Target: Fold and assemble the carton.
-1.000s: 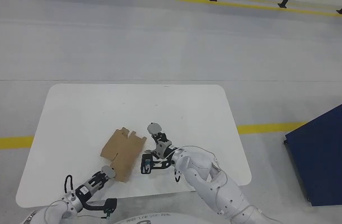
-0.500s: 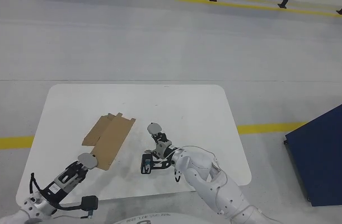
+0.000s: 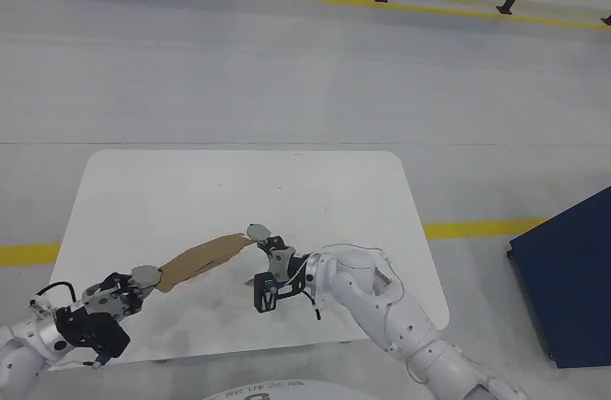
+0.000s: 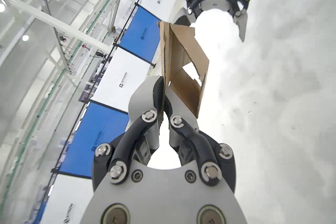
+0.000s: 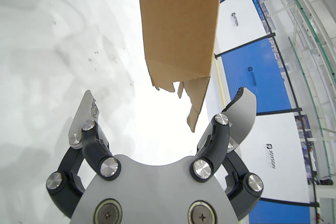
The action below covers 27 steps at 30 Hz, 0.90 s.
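**Carton hanging between the two grippers**

The left gripper [image 4: 162, 89] is clamping one edge of the brown carton [image 3: 200, 258], which is hanging above the white table [image 3: 235, 180] and stretching toward the right gripper [image 3: 261, 263]. That gripper is standing spread wide, with the carton's far end reaching in between its fingers. The left wrist view is showing the carton partly opened into a hollow sleeve, while the top view is giving only a thin, edge-on strip. The right wrist view is showing its ragged flap ends near one finger. Half a second ago the carton was facing up, broad and flat, farther left of the right gripper. Now it is turned on edge and brought across.
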### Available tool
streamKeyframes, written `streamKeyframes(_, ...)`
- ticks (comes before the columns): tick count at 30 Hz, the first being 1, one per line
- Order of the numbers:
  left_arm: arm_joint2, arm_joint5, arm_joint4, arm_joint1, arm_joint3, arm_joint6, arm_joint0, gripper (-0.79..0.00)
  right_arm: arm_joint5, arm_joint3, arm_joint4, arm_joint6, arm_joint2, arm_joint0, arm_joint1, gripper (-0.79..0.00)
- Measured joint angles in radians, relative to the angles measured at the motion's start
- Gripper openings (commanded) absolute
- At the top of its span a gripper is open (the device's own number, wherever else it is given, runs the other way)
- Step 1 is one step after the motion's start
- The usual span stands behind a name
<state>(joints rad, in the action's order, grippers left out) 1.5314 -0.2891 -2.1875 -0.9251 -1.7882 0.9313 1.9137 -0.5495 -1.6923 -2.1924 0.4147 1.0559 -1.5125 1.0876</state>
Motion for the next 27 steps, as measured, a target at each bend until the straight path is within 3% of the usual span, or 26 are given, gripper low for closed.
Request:
streamKeyframes(3, -0.011, -0.035, -0.042, 0.005, 0.007, 0.021, -0.018, -0.785, 0.024, 0.017, 0.016, 0.043, 0.002, 0.007, -0.002, -0.031)
streamKeyframes(7, -0.052, -0.027, -0.086, 0.005, -0.022, -0.018, -0.016, -0.785, 0.044, 0.021, 0.007, 0.099, -0.011, -0.001, -0.006, -0.292)
streamKeyframes(8, -0.062, -0.027, -0.091, 0.004, -0.029, -0.026, -0.018, -0.785, 0.045, 0.019, -0.002, 0.104, -0.016, -0.003, -0.007, -0.286)
streamKeyframes(14, -0.115, -0.034, -0.118, 0.002, -0.077, -0.081, -0.041, -0.785, 0.012, -0.003, -0.077, 0.102, -0.068, -0.002, -0.012, -0.462)
streamKeyframes(19, -0.129, -0.028, -0.136, 0.004, -0.111, -0.119, -0.039, -0.785, 0.01, -0.002, -0.071, 0.115, -0.068, 0.004, -0.017, -0.785)
streamKeyframes(24, -0.121, -0.016, -0.138, 0.008, -0.111, -0.122, -0.026, -0.785, 0.018, -0.002, -0.051, 0.136, -0.045, -0.005, -0.026, -0.785)
streamKeyframes(25, -0.117, -0.013, -0.142, 0.009, -0.11, -0.117, -0.023, 0.0, 0.018, -0.003, -0.05, 0.136, -0.042, -0.006, -0.028, -0.785)
streamKeyframes(27, -0.11, -0.009, -0.14, 0.011, -0.105, -0.106, -0.019, 0.0, 0.017, -0.004, -0.049, 0.132, -0.038, -0.005, -0.03, -0.785)
